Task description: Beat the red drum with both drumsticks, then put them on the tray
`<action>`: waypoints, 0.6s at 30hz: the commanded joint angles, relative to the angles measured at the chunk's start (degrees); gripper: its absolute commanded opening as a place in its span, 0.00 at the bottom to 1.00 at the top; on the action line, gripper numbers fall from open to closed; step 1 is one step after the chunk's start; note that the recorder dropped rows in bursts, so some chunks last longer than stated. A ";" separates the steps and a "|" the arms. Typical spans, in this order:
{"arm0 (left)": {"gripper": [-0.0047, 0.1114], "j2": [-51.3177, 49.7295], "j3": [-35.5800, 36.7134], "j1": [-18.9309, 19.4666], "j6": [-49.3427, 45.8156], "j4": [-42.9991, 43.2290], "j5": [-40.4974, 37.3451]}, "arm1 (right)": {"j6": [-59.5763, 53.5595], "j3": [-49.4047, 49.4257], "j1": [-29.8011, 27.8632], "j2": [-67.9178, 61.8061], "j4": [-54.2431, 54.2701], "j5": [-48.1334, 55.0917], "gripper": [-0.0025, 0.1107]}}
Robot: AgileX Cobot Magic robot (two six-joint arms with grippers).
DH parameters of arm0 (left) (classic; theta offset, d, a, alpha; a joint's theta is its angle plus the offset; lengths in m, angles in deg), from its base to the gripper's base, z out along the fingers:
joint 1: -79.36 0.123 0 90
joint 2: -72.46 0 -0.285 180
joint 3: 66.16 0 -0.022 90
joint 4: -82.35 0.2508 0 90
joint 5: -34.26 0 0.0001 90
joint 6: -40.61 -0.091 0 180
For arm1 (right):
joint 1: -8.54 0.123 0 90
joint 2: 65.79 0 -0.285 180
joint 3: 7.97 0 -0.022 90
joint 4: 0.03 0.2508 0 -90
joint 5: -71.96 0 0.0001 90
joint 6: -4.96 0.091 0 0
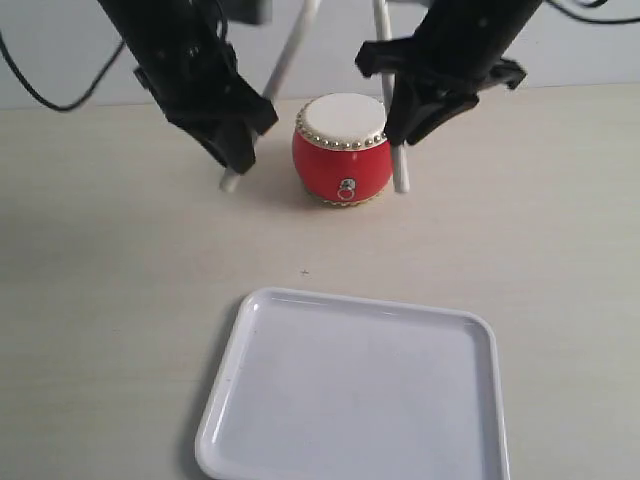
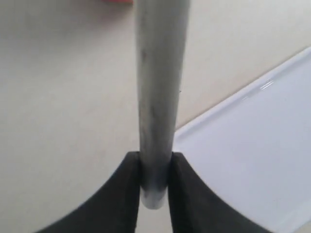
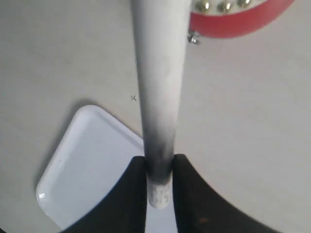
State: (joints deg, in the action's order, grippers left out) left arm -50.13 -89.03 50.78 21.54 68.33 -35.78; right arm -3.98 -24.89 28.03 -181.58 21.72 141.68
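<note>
1. The red drum [image 1: 341,150] stands upright on the pale table [image 1: 100,300] in the upper middle of the exterior view. Its cream skin faces up and the small metal ring on its side faces the camera.
2. The left gripper [image 1: 236,158] hangs at the upper left of that view, near the drum but apart from it. Its black jaws are pinched tight on the left drumstick [image 1: 288,52], and the left wrist view shows no gap between fingers and wood.
3. That stick slants up and to the right, out of the top of the frame. Its short lower end pokes out below the jaws, well above the table.
4. The right gripper [image 1: 408,118] sits at the upper right, just beside the drum. It is clamped the same way on the right drumstick [image 1: 401,172].
5. This stick runs nearly upright, with its lower end beside the drum's base and its upper part leaving the frame.
6. The tray [image 1: 350,400] lies flat in the lower middle, well apart from the drum, and the bottom edge of the frame cuts it off.
</note>
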 commanded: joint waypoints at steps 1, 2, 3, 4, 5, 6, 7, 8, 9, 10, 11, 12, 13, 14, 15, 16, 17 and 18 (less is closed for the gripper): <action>0.04 -8.98 0.30 -0.09 -0.59 -1.04 0.08 | -1.07 -0.41 -0.26 7.75 -1.24 0.24 0.02; 0.04 -10.75 0.03 -0.09 -0.59 -1.20 0.08 | -1.06 -0.41 -0.26 8.16 -1.24 0.24 0.02; 0.04 -12.03 0.01 -0.09 -0.59 -1.20 0.08 | -1.06 -0.41 -0.26 8.16 -1.24 0.24 0.02; 0.04 -12.67 0.01 -0.09 -0.59 -1.20 0.08 | -1.06 -0.41 -0.26 7.99 -1.52 0.24 0.02; 0.04 -12.84 0.01 -0.09 -0.59 -1.32 0.08 | -1.22 -0.41 -0.26 7.72 -1.50 0.24 0.02; 0.04 -12.84 0.01 -0.09 -0.59 -1.32 0.08 | -1.22 -0.41 -0.26 7.17 -1.50 0.24 0.02; 0.04 -12.62 0.01 -0.09 -0.59 -1.32 0.08 | -1.31 -0.41 -0.26 6.67 -1.50 0.24 0.02; 0.04 -11.99 0.01 -0.09 -0.59 -1.20 0.08 | -1.31 -0.41 -0.26 5.95 -1.50 0.24 0.02; 0.04 -11.18 0.01 0.01 -0.59 -1.20 0.08 | -1.44 -0.41 -0.26 5.07 -1.50 0.24 0.02; 0.04 -10.40 0.01 0.13 -0.59 -0.98 0.08 | -1.44 -0.41 -0.26 4.31 -1.50 0.24 0.02; 0.04 -9.36 0.01 0.27 -0.59 -0.71 0.08 | -1.44 -0.41 -0.26 3.33 -1.50 0.24 0.02; 0.04 -8.42 0.01 0.61 -0.59 -0.93 0.08 | -1.44 -0.41 -0.26 2.47 -1.50 0.24 0.02; 0.04 -7.75 0.01 0.62 -0.59 -1.35 0.08 | -1.44 -0.41 -0.26 1.96 -1.50 0.24 0.02; 0.04 -7.51 0.01 0.62 -0.59 -1.78 0.08 | -1.44 -0.41 -0.26 1.56 -1.50 0.24 0.02; 0.04 -7.47 0.01 0.62 -0.59 -1.89 0.08 | -1.44 -0.57 -0.26 1.45 -1.50 0.24 0.02; 0.04 -7.47 0.01 0.62 -0.59 -1.89 0.08 | -1.44 -0.56 -0.26 1.45 -1.50 0.24 0.02; 0.04 -7.75 0.01 0.62 -0.59 -1.89 0.08 | -1.82 -0.56 -0.26 1.32 -1.50 0.24 0.02; 0.04 -7.88 0.11 0.62 -0.59 -1.89 0.08 | -1.94 -0.56 -0.26 1.16 -1.81 0.24 0.02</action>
State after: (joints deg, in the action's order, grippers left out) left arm -57.99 -88.88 51.12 21.14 66.95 -35.68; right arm -4.89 -24.95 28.03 -180.46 20.50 142.13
